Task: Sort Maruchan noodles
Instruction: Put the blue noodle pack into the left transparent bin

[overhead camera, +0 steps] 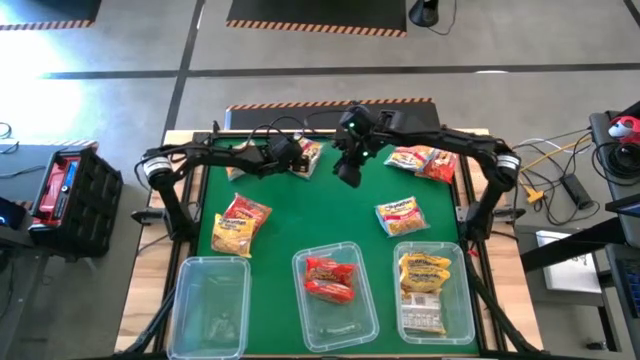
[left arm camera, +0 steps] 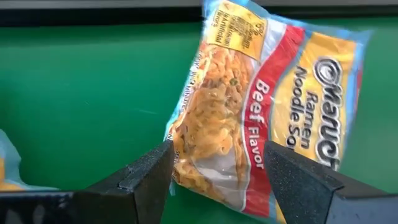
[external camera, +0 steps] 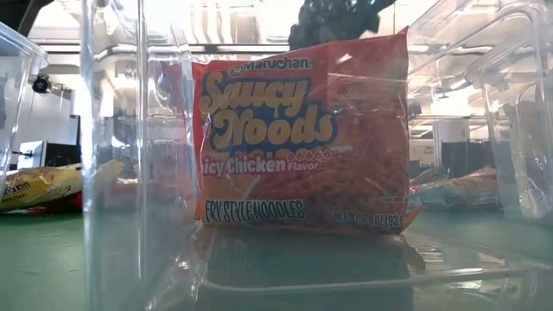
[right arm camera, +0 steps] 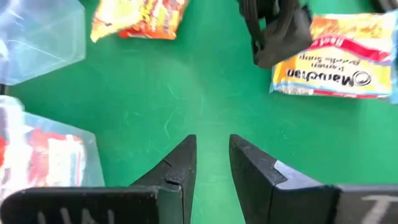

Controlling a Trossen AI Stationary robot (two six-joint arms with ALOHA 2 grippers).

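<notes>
Packet (left arm camera: 249,118) of beef ramen lies on the green mat directly ahead of the left gripper (left arm camera: 217,177), whose fingers are spread with the packet's near end in the gap between them, not yet pinched. Its long axis runs roughly away from the gripper, slightly slanted, label up. The left gripper is clearly the nearer one. The right gripper (right arm camera: 212,163) hangs over bare mat beside it, fingers slightly parted and holding nothing. My guess: closing on that near end is next.
</notes>
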